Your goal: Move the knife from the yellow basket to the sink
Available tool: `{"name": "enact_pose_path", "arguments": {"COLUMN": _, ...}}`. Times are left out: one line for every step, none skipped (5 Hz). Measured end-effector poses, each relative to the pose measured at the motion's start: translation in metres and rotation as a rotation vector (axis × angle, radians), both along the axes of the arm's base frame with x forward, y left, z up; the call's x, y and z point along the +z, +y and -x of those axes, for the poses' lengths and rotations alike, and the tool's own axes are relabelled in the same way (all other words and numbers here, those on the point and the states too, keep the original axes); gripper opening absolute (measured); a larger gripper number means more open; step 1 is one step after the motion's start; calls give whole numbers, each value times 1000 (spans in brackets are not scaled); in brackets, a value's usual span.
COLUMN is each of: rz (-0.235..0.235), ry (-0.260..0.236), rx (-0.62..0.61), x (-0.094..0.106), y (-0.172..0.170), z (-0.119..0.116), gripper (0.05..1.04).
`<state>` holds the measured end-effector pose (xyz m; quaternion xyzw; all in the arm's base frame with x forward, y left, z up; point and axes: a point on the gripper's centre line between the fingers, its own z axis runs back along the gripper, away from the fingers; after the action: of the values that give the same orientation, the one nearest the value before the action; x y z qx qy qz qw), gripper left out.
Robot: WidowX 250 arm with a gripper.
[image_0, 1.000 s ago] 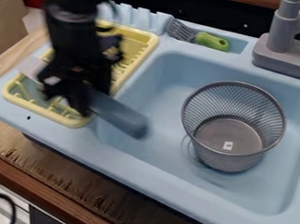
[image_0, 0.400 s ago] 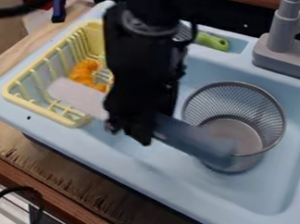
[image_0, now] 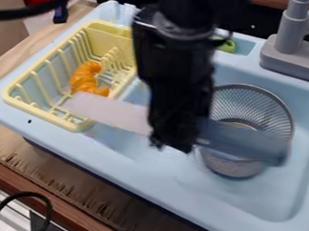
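The knife (image_0: 112, 113) hangs crosswise in the gripper (image_0: 174, 141), its pale blade (image_0: 128, 118) reaching back across the corner of the yellow basket (image_0: 39, 113) and its blue-grey handle (image_0: 247, 143) lying over the wire mesh bin (image_0: 246, 97) in the sink (image_0: 256, 204). If it drops here, the handle could land on the bin's rim and leave the knife propped at a tilt, or tip the bin. Lowering too soon could also catch the blade on the basket's rim, because the knife spans both places; that snag might twist it in the grip. Whether either end touches anything below, I cannot tell. The gripper is closed on the knife, near where blade and handle meet, apparently opened no wider than the knife's thickness; the 2 ends stick out on opposite sides.
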<state>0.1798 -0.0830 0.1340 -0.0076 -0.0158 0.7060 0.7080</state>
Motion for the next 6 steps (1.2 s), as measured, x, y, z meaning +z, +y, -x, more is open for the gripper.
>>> {"name": "enact_pose_path", "arguments": {"rz": 31, "ry": -42, "rx": -33, "x": -3, "y": -17, "z": -3, "gripper": 371}}
{"name": "enact_pose_path", "arguments": {"rz": 75, "ry": -48, "rx": -78, "x": -12, "y": -30, "z": 4, "gripper": 371}}
{"name": "enact_pose_path", "arguments": {"rz": 101, "ry": -40, "rx": -81, "x": -17, "y": -39, "z": 5, "gripper": 371}}
{"name": "enact_pose_path", "arguments": {"rz": 88, "ry": -66, "rx": -89, "x": -23, "y": -42, "z": 6, "gripper": 371}}
{"name": "enact_pose_path", "arguments": {"rz": 88, "ry": -50, "rx": -76, "x": -32, "y": -43, "z": 3, "gripper": 371}}
{"name": "enact_pose_path", "arguments": {"rz": 67, "ry": -65, "rx": -84, "x": -37, "y": -48, "z": 3, "gripper": 371}}
